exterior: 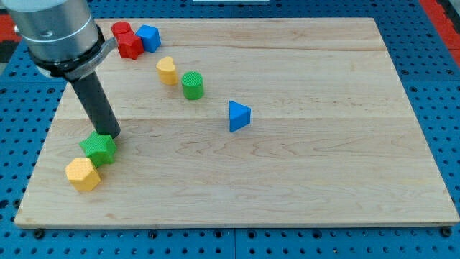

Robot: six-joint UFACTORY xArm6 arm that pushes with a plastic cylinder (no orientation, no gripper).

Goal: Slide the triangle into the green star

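The table (302, 165) is pale wood with faint grain lines, set on a blue pegboard (431, 43). On it sit a blue triangle (238, 116), a green star (98, 148), a yellow block (83, 175), a yellow heart (167, 70), a green cylinder (192, 85), two red blocks (126, 40) and a blue block (149, 37).

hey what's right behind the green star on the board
My tip stands at the green star, on its upper-right edge, and the rod covers the wood just beyond. The yellow block sits at the star's lower left.
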